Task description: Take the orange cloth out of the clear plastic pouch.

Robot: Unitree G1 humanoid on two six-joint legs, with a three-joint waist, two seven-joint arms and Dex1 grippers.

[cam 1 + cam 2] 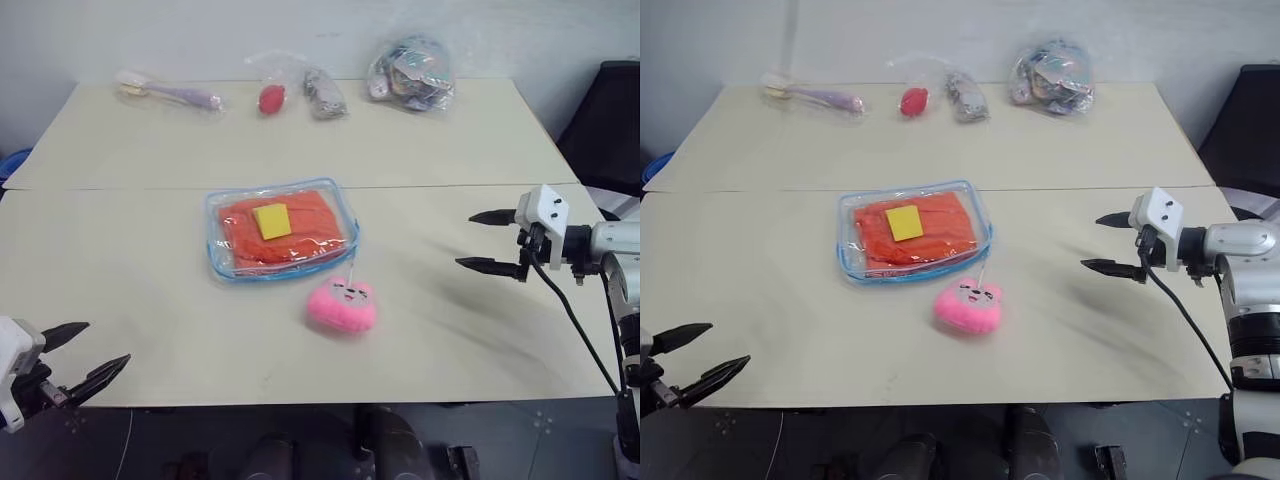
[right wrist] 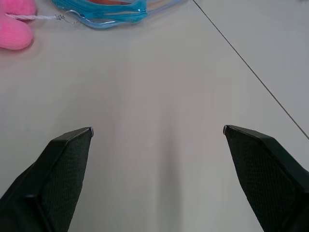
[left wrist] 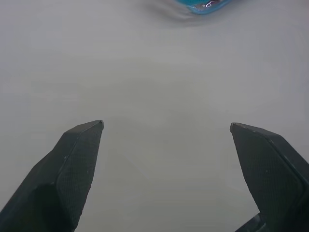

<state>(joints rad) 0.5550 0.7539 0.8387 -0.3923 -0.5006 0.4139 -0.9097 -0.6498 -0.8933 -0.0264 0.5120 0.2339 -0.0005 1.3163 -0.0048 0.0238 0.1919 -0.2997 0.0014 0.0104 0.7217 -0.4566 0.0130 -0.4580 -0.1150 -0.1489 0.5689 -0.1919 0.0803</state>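
Observation:
The clear plastic pouch (image 1: 282,230) with light blue trim lies flat in the middle of the table. Inside it sits the orange cloth (image 1: 300,235), with a small yellow square (image 1: 271,221) showing over it. My left gripper (image 1: 95,352) hangs open at the table's near left edge, well short of the pouch. At the right side of the table my right gripper (image 1: 478,241) stands open, pointing toward the pouch from some distance. The pouch's blue edge (image 2: 104,13) shows far ahead of the right fingers (image 2: 65,159).
A pink plush toy (image 1: 342,305) lies just in front of the pouch, tied to it by a thin string. Along the table's (image 1: 150,290) far edge are a brush (image 1: 165,93) and several thin clear bags (image 1: 410,72) of small items. A black object (image 1: 610,125) stands at the far right.

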